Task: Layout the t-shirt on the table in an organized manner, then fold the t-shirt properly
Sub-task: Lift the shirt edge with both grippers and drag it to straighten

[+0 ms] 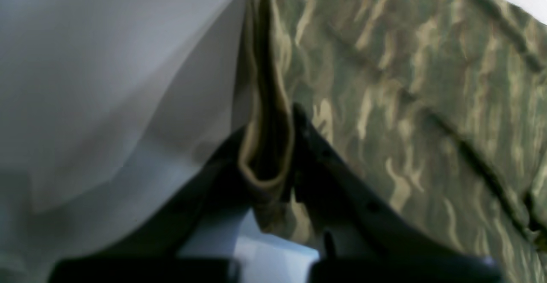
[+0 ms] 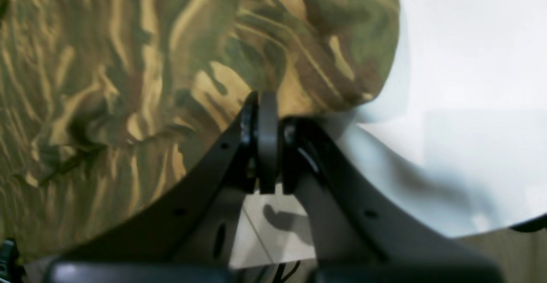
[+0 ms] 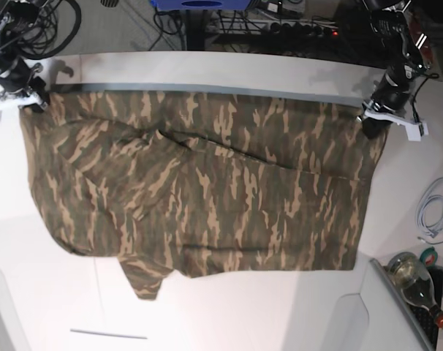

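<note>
The left gripper (image 1: 273, 163) pinches an edge of the soft camouflage-print t-shirt (image 3: 207, 190); the right gripper (image 2: 267, 146), pressed together, nips another. Draw both evenly apart, flattening creases onto the smooth white table (image 3: 229, 314).

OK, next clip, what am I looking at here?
A two-armed robot is handling a camouflage t-shirt over a white table. Each gripper is shut on a top corner: the left gripper on the base view's right, the right gripper on its left. The shirt is stretched wide between them along the far edge, its body spread toward the camera with some wrinkles and one sleeve poking out at the bottom. No fold has been made yet.
</note>
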You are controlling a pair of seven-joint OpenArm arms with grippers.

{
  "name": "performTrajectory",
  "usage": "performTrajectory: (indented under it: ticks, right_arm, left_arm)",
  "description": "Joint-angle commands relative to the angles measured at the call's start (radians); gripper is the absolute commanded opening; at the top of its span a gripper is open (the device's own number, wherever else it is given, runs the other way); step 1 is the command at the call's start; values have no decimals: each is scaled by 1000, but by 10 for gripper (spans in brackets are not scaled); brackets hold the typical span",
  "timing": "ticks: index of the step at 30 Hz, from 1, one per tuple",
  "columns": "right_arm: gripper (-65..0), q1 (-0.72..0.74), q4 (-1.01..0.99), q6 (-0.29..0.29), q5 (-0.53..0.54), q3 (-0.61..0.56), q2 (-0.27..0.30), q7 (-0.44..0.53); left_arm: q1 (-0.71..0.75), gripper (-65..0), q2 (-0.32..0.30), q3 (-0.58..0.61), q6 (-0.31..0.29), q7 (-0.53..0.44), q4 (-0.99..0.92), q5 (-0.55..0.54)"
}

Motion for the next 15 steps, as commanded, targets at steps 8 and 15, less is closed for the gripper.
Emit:
performTrajectory:
  ticks: [8, 15]
  right_arm:
    - [-644, -12, 15, 6, 12, 4, 14, 22]
    - [-644, -60, 24, 6, 12, 8, 0, 22]
  left_arm:
    - [22, -650, -28, -3, -6, -27, -27, -14]
    - [39, -650, -35, -4, -6, -27, -24, -14]
